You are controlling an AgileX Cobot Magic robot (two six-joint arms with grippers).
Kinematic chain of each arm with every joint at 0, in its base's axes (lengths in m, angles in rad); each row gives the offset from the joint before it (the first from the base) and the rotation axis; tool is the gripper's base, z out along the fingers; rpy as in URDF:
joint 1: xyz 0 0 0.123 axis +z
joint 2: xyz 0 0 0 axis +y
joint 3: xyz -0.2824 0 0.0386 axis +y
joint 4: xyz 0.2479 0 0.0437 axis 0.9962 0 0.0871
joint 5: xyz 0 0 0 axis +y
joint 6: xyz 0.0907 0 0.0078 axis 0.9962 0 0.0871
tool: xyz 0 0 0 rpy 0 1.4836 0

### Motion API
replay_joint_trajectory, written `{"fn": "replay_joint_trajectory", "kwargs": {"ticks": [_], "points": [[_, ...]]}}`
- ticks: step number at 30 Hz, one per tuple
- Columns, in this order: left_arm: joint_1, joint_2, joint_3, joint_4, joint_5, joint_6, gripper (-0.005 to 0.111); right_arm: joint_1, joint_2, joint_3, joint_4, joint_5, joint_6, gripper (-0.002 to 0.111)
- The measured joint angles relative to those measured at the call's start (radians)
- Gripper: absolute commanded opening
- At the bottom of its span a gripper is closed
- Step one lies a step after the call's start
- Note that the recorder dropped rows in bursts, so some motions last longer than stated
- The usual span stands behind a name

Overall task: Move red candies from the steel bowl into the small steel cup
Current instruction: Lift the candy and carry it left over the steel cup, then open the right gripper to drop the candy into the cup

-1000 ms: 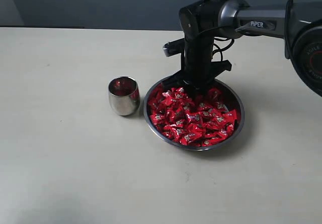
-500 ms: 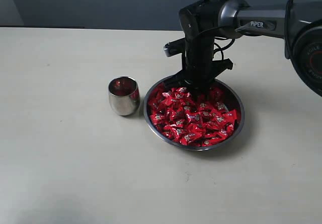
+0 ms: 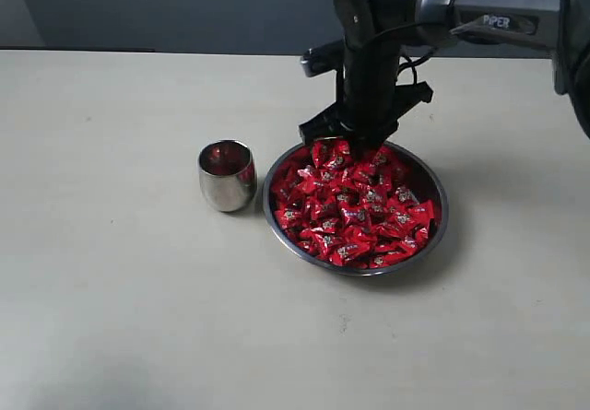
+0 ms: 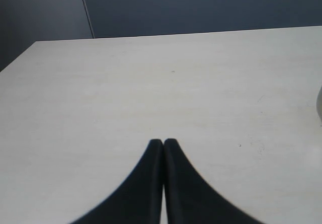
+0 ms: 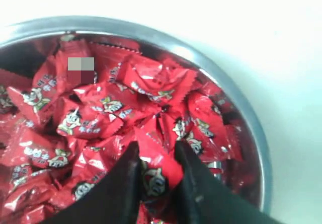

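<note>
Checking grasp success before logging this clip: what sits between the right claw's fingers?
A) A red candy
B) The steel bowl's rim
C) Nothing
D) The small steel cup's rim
A: the right wrist view shows the right claw pinched on a red candy above the pile in the steel bowl.

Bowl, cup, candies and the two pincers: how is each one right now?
Bowl: upright on the table, heaped with candies.
Candies: wrapped, piled in the bowl.
Cup: upright beside the bowl, red showing inside.
Right pincer: closed on one candy, over the bowl.
Left pincer: shut, holding nothing.
</note>
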Motion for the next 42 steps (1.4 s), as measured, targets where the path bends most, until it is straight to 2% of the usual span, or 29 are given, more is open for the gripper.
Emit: {"fn": "replay_joint_trajectory", "kwargs": {"ticks": [8,12,16,19,27,42], "points": [[0.0,0.0,0.0,0.0,0.0,0.0,0.0,0.001,-0.052,0.0,0.054,0.034,-0.009,-0.001],[0.0,0.0,0.0,0.0,0.0,0.0,0.0,0.001,-0.09,0.0,0.182,-0.003,-0.094,-0.001],[0.0,0.0,0.0,0.0,0.0,0.0,0.0,0.001,-0.13,-0.005,0.396,-0.078,-0.206,-0.001],[0.0,0.0,0.0,0.0,0.0,0.0,0.0,0.008,-0.13,-0.042,0.457,-0.094,-0.241,-0.001],[0.0,0.0,0.0,0.0,0.0,0.0,0.0,0.137,-0.023,-0.215,0.474,-0.083,-0.278,-0.001],[0.0,0.0,0.0,0.0,0.0,0.0,0.0,0.147,0.071,-0.229,0.445,-0.109,-0.282,-0.001]]}}
